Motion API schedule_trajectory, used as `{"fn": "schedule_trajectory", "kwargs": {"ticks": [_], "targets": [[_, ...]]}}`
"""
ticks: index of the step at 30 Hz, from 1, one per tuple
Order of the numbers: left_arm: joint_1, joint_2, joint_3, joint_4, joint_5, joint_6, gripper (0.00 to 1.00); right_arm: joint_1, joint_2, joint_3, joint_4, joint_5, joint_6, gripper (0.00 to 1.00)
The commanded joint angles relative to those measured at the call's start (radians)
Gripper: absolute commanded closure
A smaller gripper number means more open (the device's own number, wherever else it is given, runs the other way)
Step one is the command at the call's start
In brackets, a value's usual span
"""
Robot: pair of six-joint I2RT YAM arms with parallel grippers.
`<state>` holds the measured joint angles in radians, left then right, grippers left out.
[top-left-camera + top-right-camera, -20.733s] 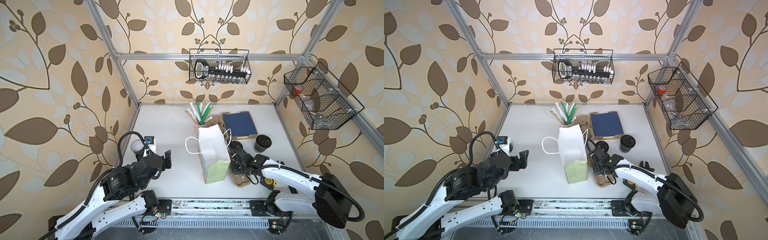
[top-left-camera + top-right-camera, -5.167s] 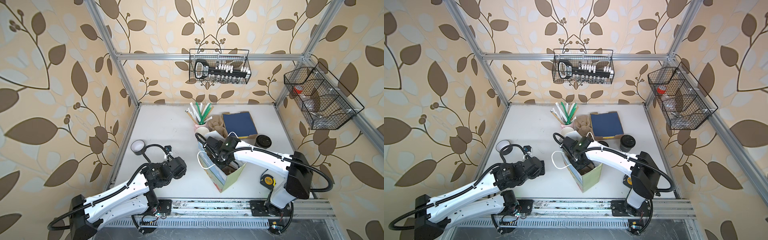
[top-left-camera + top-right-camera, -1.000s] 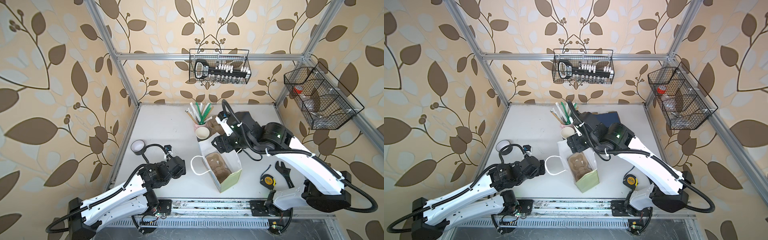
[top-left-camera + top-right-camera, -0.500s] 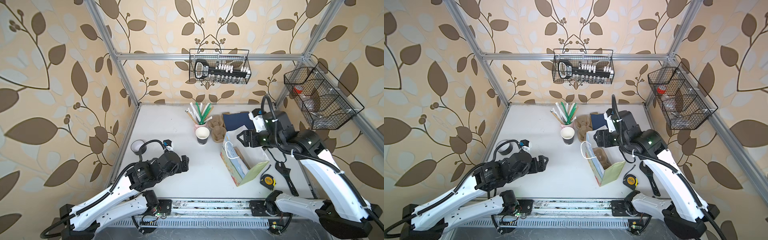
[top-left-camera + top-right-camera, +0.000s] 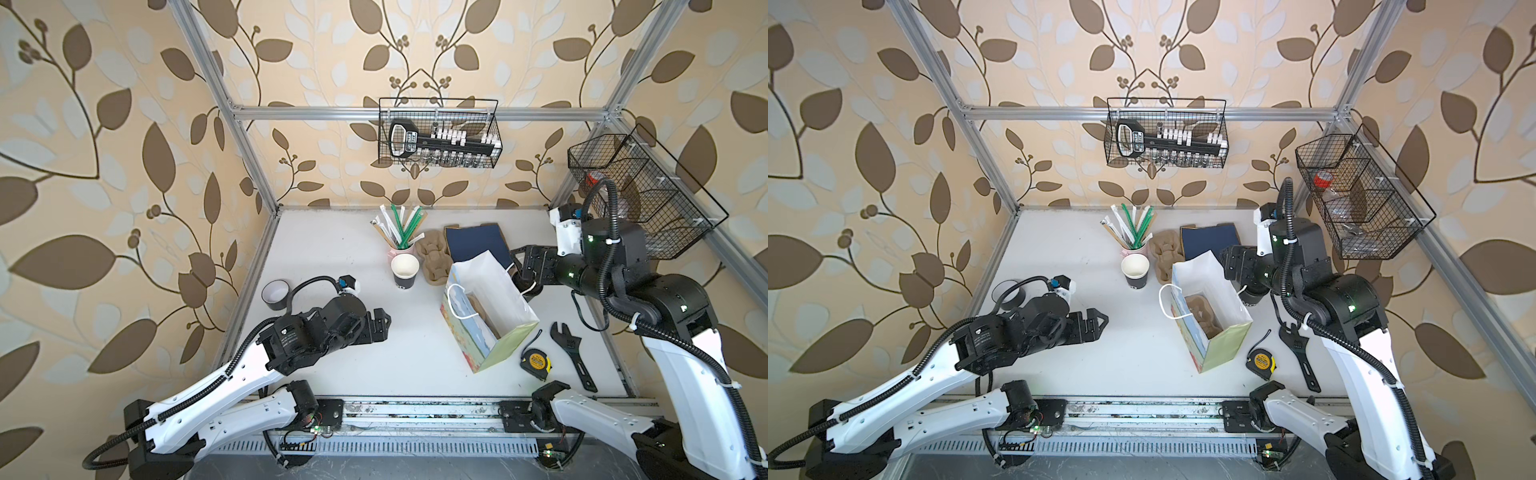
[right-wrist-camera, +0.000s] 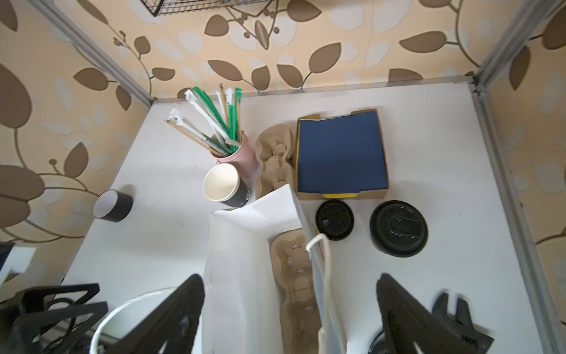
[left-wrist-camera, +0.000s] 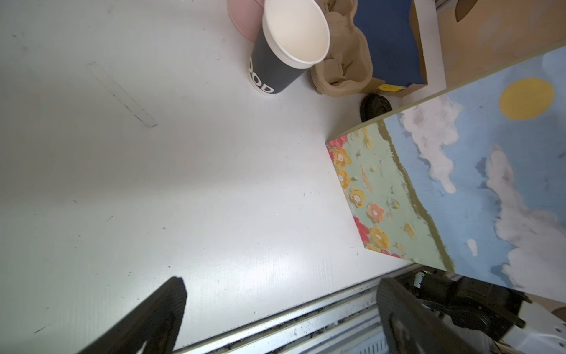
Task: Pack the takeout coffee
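Item: takeout coffee [image 5: 405, 271], a black paper cup with a white inside and no lid.
Location: upright on the tabletop [image 5: 332, 249], just beside the pink straw cup [image 6: 245, 154], outside the open paper bag [image 5: 486, 274].
Handling: I judge it light, thin-walled, easily crushed or tipped.
Hold: I would pinch gently across the mid-wall, below the stiffer rim.
Left end effector [image 5: 384, 328]: fingers spread, empty, well apart from the cup.
Right end effector [image 6: 289, 309]: fingers spread over the bag's edge, pinching nothing.
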<state>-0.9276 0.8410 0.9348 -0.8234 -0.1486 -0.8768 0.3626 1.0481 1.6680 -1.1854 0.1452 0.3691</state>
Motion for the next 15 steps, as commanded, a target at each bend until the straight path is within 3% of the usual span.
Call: {"fn": "schedule_trajectory", "kwargs": {"ticks": [1,4,9,15], "targets": [[0.01,0.026,0.071,0.081,0.103,-0.026,0.01,-0.05,-0.002,-0.004,-0.043,0.144,-0.017,0.08],[0.01,0.049,0.103,0.119,0.148,-0.039,0.01,-0.118,-0.013,-0.061,-0.01,0.167,-0.011,0.08],[0.01,0.083,0.153,0.169,0.19,-0.06,0.01,-0.248,0.008,-0.158,0.048,0.025,0.034,0.07],[0.008,0.123,0.172,0.229,0.235,-0.115,0.01,-0.318,0.033,-0.253,0.106,0.032,0.067,0.07]]}}
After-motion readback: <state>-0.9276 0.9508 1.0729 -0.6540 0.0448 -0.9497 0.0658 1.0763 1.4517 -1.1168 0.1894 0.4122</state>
